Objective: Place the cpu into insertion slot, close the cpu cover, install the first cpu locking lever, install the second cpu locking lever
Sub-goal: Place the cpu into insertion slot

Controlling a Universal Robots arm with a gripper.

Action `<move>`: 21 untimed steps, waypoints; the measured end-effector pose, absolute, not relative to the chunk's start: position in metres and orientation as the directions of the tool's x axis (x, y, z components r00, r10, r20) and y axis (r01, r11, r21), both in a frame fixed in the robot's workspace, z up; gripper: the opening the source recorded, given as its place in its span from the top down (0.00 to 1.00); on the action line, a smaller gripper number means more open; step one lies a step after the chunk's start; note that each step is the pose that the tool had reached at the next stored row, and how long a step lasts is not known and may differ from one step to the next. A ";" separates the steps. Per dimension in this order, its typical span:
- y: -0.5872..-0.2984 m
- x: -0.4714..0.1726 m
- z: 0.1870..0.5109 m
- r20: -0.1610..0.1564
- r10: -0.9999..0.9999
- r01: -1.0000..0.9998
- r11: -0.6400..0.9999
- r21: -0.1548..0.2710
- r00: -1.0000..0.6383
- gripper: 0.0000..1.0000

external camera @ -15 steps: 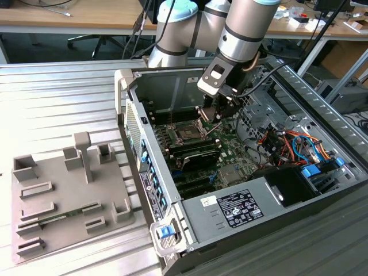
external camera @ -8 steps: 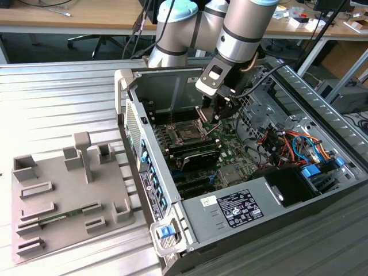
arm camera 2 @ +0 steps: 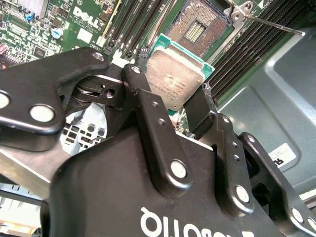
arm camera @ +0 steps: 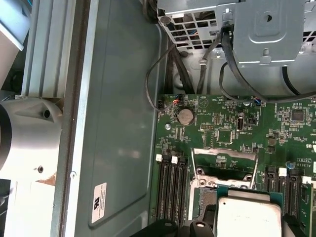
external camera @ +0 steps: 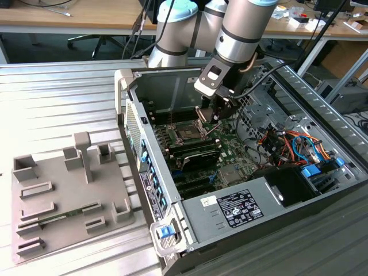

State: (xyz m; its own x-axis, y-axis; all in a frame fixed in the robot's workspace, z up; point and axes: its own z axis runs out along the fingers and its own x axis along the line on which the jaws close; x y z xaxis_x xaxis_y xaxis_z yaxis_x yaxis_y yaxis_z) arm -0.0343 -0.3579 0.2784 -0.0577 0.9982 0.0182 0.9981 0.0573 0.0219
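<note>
One cpu [arm camera 2: 180, 66] clamped by its edges in hand [arm camera 2: 170, 83] | near open insertion slot [arm camera 2: 197, 27], apart

Bright diffuse light outside, shade inside the case, a little glare on metal.
In the exterior view the ribbed table [external camera: 63, 98] on the exterior view's left is washed pale with no hard shadows. The computer case [external camera: 144, 172] is dimmer inside and darkest by its far wall. In the second wrist view my gripper [arm camera 2: 170, 86] is a near-black, soft-focus bulk with small highlights on its rivets. The cpu [arm camera 2: 180, 79] it pinches has a dull sheen. In the first wrist view the motherboard [arm camera: 237, 128] is evenly lit, the grey case panel [arm camera: 123, 123] has a soft gloss, and my arm's silver flange [arm camera: 24, 133] is nearly blown out.
</note>
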 end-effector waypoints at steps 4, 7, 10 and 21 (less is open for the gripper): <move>-0.358 -0.035 0.278 0.018 0.998 0.998 0.057 0.022 -0.058 0.45; -0.358 -0.036 0.278 0.018 0.998 0.998 0.057 0.022 -0.058 0.45; -0.358 -0.036 0.278 0.018 0.998 0.998 0.057 0.022 -0.058 0.45; -0.358 -0.041 0.276 0.018 0.998 0.998 0.057 0.022 -0.058 0.45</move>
